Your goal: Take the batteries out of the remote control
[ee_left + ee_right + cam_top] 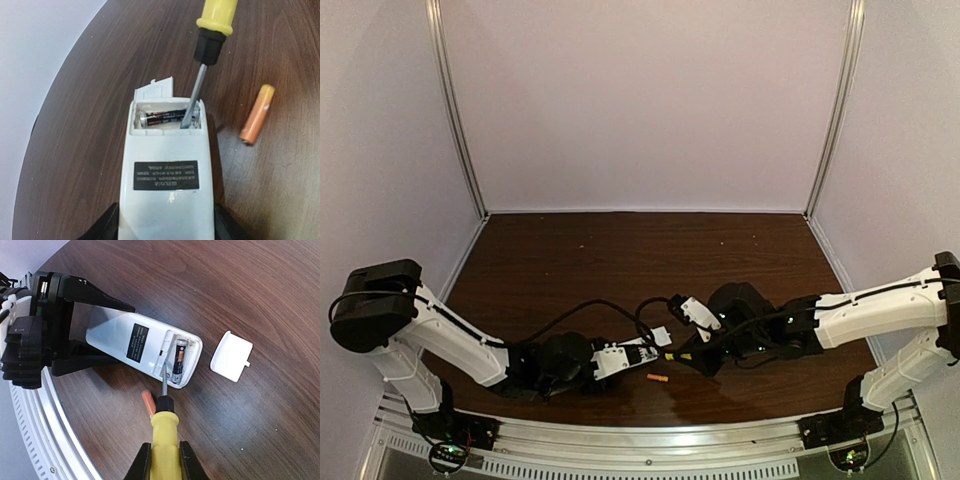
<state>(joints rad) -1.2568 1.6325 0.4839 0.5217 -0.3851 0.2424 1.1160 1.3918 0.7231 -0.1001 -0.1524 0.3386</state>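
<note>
Two pincers share the job: left pincer [166, 226], jaws about half spread, clamped on the sides of the remote control [167, 170] to pin it back-up on the surface [280, 200]; right pincer [165, 462], nearly closed, gripping the yellow handle of the screwdriver [164, 432], its tip set at the end of the dark battery [162, 119] in the open compartment [140, 111], likely to lever it out. Halfway through, apparently, with the orange battery [257, 114] loose just beside the remote and the white cover [231, 356] near its open end. Black label [166, 175] printed in white, too small to read; likewise the battery's print.
</note>
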